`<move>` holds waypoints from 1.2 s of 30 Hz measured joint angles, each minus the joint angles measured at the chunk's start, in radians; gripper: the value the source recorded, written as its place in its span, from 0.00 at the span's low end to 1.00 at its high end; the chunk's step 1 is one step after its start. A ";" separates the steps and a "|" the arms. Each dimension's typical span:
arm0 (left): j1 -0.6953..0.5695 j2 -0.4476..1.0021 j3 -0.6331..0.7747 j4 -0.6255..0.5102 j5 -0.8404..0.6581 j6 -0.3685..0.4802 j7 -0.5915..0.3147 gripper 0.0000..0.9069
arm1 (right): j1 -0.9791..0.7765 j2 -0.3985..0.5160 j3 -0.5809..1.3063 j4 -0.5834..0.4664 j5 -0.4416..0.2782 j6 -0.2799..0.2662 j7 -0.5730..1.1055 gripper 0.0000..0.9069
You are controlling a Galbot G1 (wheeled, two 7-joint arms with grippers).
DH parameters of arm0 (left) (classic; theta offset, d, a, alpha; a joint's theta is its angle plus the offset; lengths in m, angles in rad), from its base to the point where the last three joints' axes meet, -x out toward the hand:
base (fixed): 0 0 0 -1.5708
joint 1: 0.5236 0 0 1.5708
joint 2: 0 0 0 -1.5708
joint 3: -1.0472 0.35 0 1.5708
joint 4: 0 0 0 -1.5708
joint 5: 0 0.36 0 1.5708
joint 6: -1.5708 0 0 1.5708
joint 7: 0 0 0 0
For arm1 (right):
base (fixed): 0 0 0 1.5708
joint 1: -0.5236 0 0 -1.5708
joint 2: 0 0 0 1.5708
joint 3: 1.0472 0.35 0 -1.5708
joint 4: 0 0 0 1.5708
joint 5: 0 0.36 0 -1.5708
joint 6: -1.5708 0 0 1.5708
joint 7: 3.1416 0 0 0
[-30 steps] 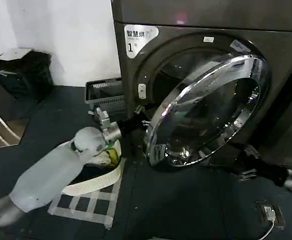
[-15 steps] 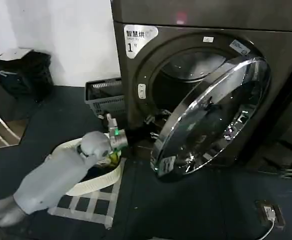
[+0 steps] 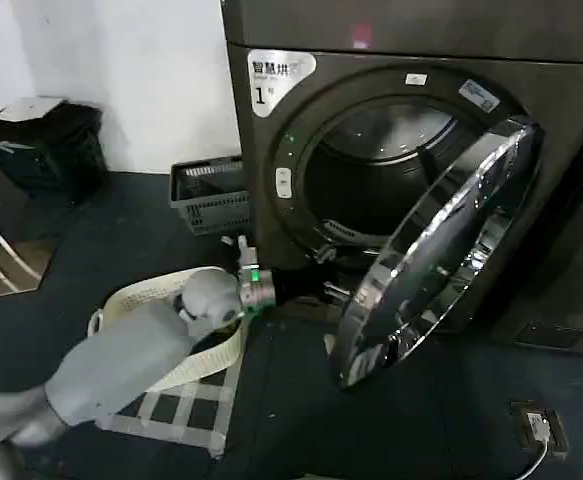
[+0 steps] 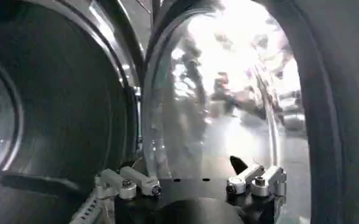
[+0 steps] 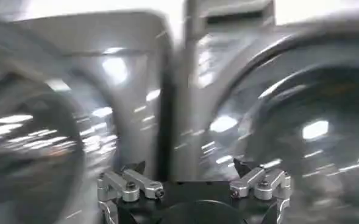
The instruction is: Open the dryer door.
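Note:
The dryer (image 3: 391, 40) is a dark grey-brown front loader with a white "1" label (image 3: 279, 75). Its dryer door (image 3: 451, 240), chrome-rimmed with dark glass, stands swung well out on its right-side hinge. The dark drum opening (image 3: 381, 170) is exposed. My left gripper (image 3: 326, 275) reaches low between the opening and the door's free edge. In the left wrist view the left gripper (image 4: 191, 173) is open and holds nothing, facing the door's inner glass (image 4: 228, 91) with the drum (image 4: 45, 109) beside it. My right gripper (image 5: 188, 167) is open and empty, facing shiny chrome machine fronts.
A grey slatted crate (image 3: 206, 195) stands on the floor left of the dryer. A cream laundry basket with handles (image 3: 211, 355) lies under my left arm on a taped grid (image 3: 171, 415). A black bin (image 3: 41, 145) sits at the far left, a small cabled box (image 3: 536, 425) at the lower right.
The door has swung farther open to the right. My left arm has followed it, moving right and lower. The right arm, at the lower right a second ago, has left the head view.

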 joint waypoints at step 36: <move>-0.065 -0.317 0.220 0.181 0.062 -0.068 -0.040 1.00 | -0.271 -0.089 0.519 0.129 -0.296 -0.184 0.708 1.00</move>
